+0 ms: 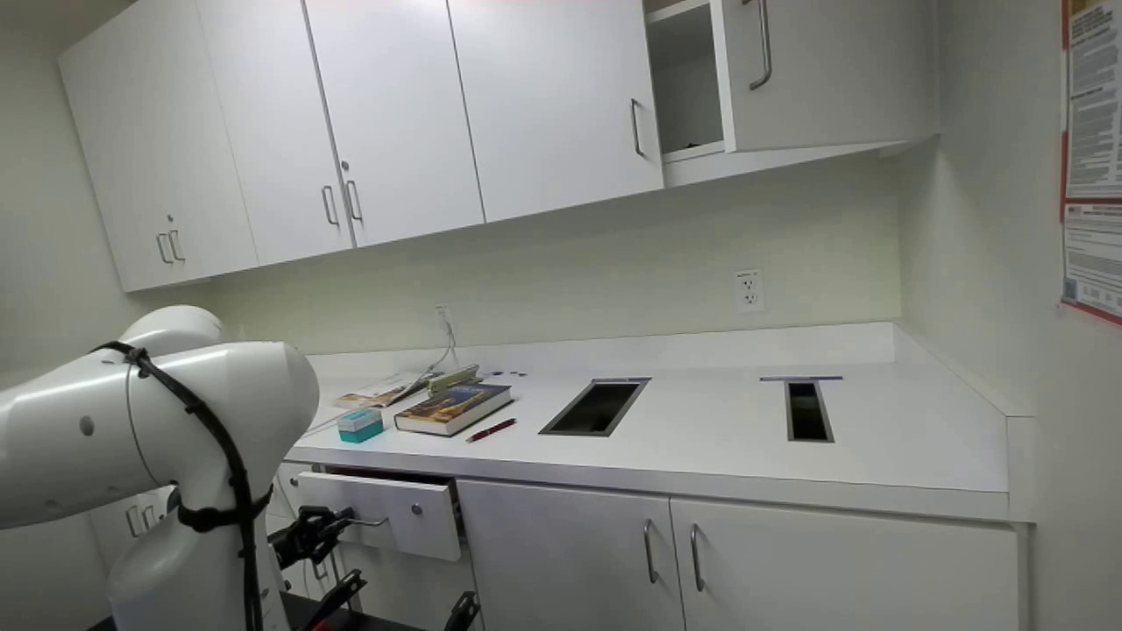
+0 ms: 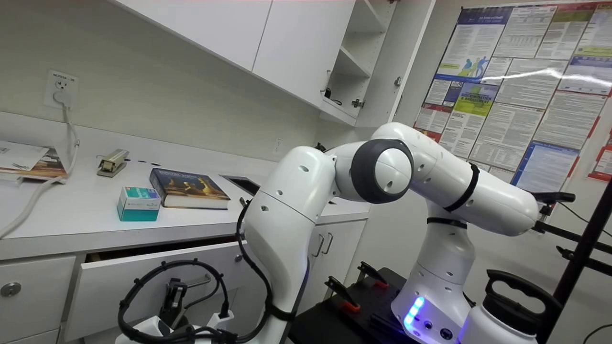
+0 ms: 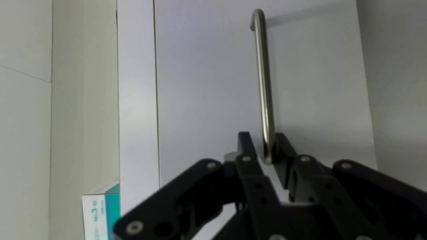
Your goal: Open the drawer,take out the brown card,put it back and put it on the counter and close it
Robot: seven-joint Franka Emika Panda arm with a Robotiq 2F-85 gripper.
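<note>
Low in the wrist view, the gripper (image 3: pixel 263 136) sits around the handle (image 3: pixel 264 83); I can't tell if it pinches. Squeeze tight, then pull the drawer (image 1: pixel 386 504) straight out.

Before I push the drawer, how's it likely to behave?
The drawer likely moves as one rigid piece: its front is a flat panel. Pushed where the end effector is, at one end of the handle, it may skew. The handle's shiny metal could be slippery.
</note>
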